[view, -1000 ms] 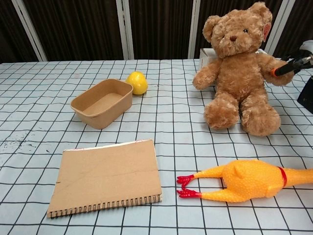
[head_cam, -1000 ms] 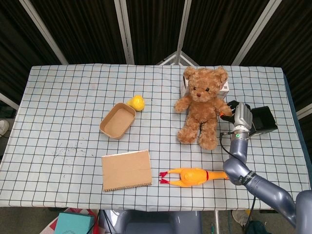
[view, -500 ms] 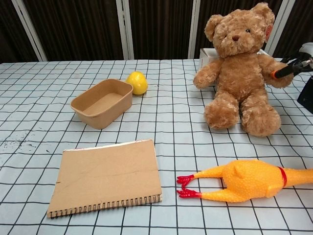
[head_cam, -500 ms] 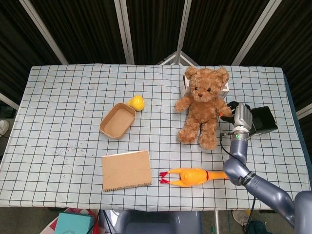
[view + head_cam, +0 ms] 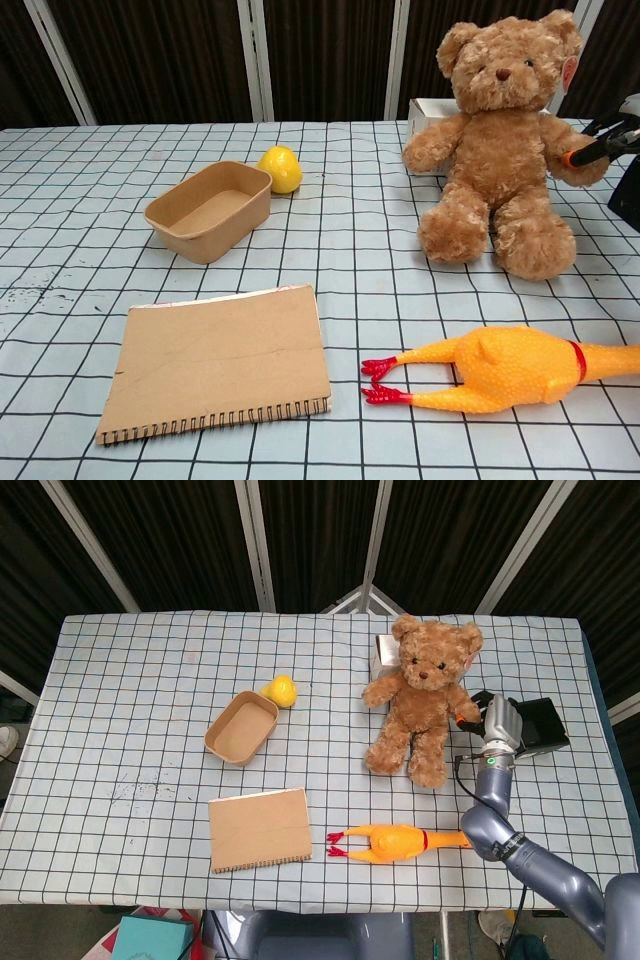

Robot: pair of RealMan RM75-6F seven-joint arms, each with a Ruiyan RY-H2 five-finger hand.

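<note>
Head view: your right hand (image 5: 497, 720) at right of frame pinches teddy bear (image 5: 422, 695) paw; bear sits left of hand, leaning toward upper right.

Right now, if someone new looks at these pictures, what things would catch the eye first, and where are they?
The brown teddy bear stands out first, sitting at the right rear of the checked table, with the right hand holding its arm. Next comes the orange rubber chicken, lying along the front edge. To the left lie a brown notebook, a paper tray and a yellow fruit.
</note>
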